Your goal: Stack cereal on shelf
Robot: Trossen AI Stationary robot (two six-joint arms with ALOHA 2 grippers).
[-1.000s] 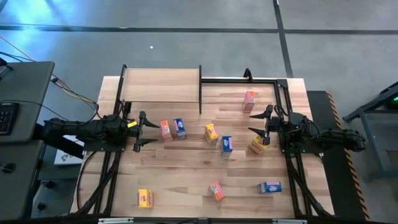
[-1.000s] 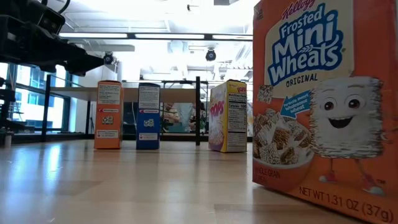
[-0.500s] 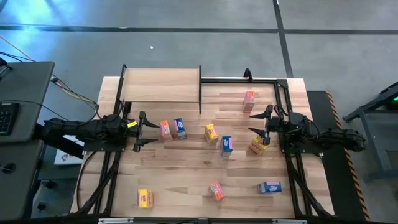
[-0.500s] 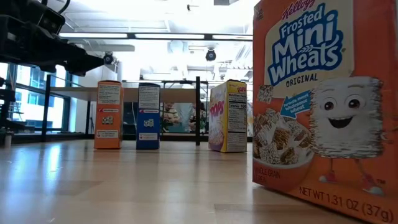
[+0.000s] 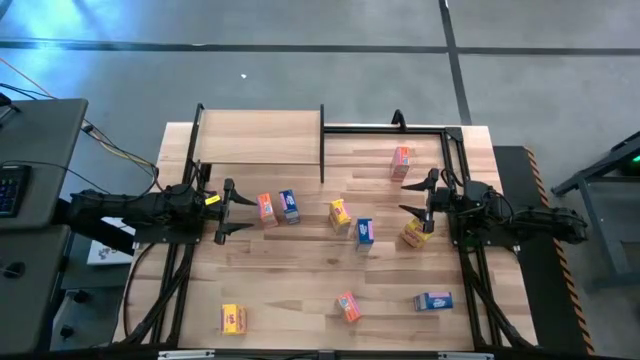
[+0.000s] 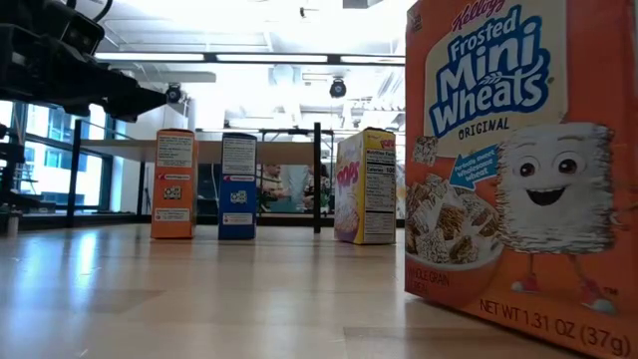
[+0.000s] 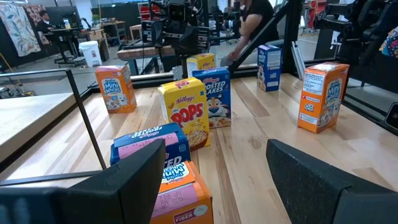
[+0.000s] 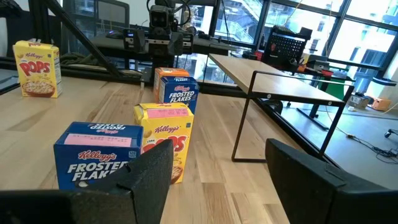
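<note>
Several small cereal boxes stand or lie scattered on the table. In the high view an orange box (image 5: 266,208) and a blue box (image 5: 289,206) sit just in front of my left gripper (image 5: 232,211), which is open and touches nothing. A yellow box (image 5: 340,213) and a blue box (image 5: 364,231) are mid-table. My right gripper (image 5: 408,198) is open, with a yellow box (image 5: 415,233) lying beside it. The light-wood shelf (image 5: 260,135) stands on black posts at the far left with nothing on it. The left wrist view shows the orange box (image 7: 177,193) and blue box (image 7: 149,146) close ahead.
Another orange box (image 5: 401,162) stands near the far right. A yellow box (image 5: 231,319), an orange box (image 5: 347,306) and a blue box (image 5: 432,301) lie along the near edge. Black frame rails (image 5: 460,150) run along the table's sides. People show in the room beyond.
</note>
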